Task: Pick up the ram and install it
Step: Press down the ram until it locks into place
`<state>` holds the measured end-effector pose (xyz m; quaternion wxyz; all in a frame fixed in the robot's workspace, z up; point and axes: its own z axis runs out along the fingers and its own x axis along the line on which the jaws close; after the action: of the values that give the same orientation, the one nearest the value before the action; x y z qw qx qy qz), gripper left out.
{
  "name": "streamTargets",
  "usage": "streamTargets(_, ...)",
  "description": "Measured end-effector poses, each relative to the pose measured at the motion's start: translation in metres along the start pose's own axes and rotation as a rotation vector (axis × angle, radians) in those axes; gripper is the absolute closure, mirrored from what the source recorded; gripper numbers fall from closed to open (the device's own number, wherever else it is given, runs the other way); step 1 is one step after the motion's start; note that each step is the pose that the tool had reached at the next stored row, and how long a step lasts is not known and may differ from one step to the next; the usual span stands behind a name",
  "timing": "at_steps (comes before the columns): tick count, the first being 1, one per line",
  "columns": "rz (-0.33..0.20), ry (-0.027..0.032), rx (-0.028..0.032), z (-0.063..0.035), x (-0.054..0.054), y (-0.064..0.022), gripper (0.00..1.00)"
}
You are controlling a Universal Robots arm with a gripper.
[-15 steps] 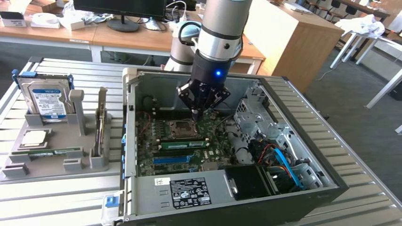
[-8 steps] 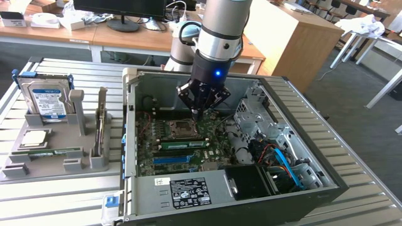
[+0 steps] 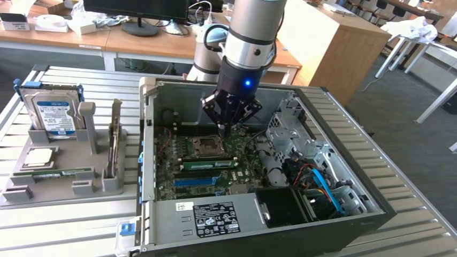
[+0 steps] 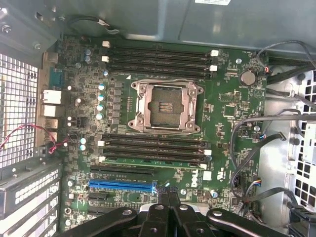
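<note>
Though thin and flat, long green ram [image 3: 208,164]

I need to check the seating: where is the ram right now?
The ram sits in a motherboard slot inside the case, just below the empty CPU socket in the exterior view, above the blue slot.

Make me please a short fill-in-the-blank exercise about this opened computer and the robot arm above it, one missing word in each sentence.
1. The gripper hangs over the motherboard with its jaws ____.
2. The processor socket is ____.
3. The hard drive stands in the grey holder at the exterior view's ____.
4. The ram sits in a motherboard slot, and its board is ____ in colour.

Missing words: shut; empty; left; green.
</note>
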<state>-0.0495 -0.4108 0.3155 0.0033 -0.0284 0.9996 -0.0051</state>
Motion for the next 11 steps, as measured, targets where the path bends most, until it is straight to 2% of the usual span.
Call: streamTargets(11,0.002,0.0001,0.0002,-0.0100,-0.0001,-0.0001,0.90)
